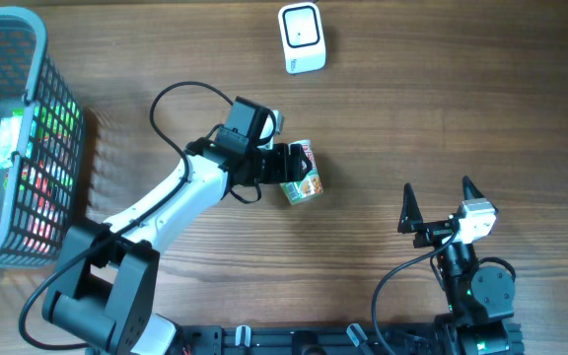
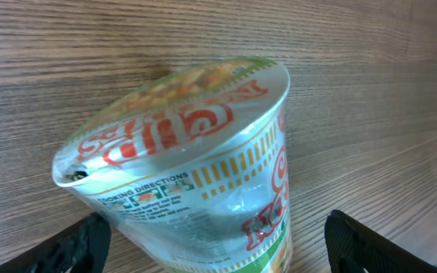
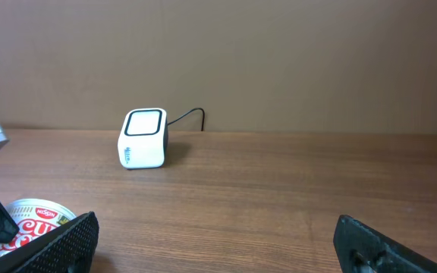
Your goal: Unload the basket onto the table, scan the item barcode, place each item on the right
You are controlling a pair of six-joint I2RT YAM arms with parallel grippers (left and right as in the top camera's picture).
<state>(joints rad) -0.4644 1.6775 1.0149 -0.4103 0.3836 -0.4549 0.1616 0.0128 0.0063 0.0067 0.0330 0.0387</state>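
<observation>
1. A grey mesh basket (image 1: pixel 62 148) of colourful packets stands far to the left of the noodle cup (image 1: pixel 304 183), at the edge of the wooden surface (image 1: pixel 412 99).
2. The left gripper (image 1: pixel 286 166) reaches in from the cup's left, its jaws spread wide on either side of the cup, one finger clearly apart from it.
3. The cup sits tilted, its lid and printed cooking directions toward the left wrist camera.
4. A white barcode scanner (image 1: pixel 301 37) stands beyond the cup, well apart.
5. The right gripper (image 1: pixel 437 192), well to the cup's right, has its jaws fully open, gripping nothing.
</observation>
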